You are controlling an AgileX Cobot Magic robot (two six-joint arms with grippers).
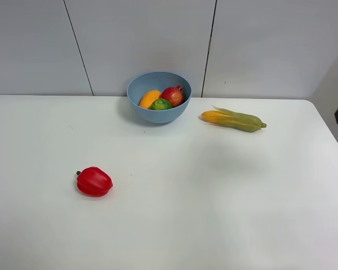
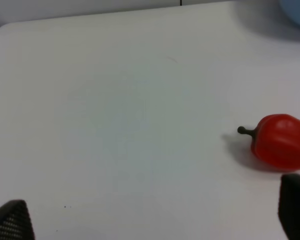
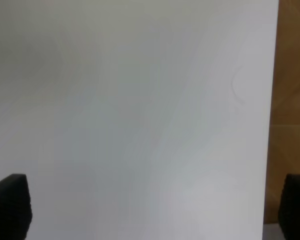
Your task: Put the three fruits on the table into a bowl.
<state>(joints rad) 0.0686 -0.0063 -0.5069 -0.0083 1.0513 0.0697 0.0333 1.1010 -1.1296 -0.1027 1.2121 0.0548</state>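
Observation:
The light-blue bowl (image 1: 159,97) stands at the back middle of the white table (image 1: 214,191). Inside it lie the orange-yellow mango (image 1: 149,99), the red pomegranate (image 1: 173,95) and the green lime (image 1: 161,104). Only a small part of my right arm shows in the exterior high view. In the left wrist view my left gripper (image 2: 155,220) is open and empty above bare table, its fingertips (image 2: 12,222) spread wide. In the right wrist view my right gripper (image 3: 152,205) is open and empty above the table near its edge, fingertips (image 3: 10,202) wide apart.
A red bell pepper (image 1: 94,181) lies at the front left, also in the left wrist view (image 2: 281,141) close to one left fingertip. A corn cob with green husk (image 1: 234,119) lies right of the bowl. The bowl's rim (image 2: 297,12) shows in the left wrist view. A brown floor (image 3: 292,100) lies beyond the table edge.

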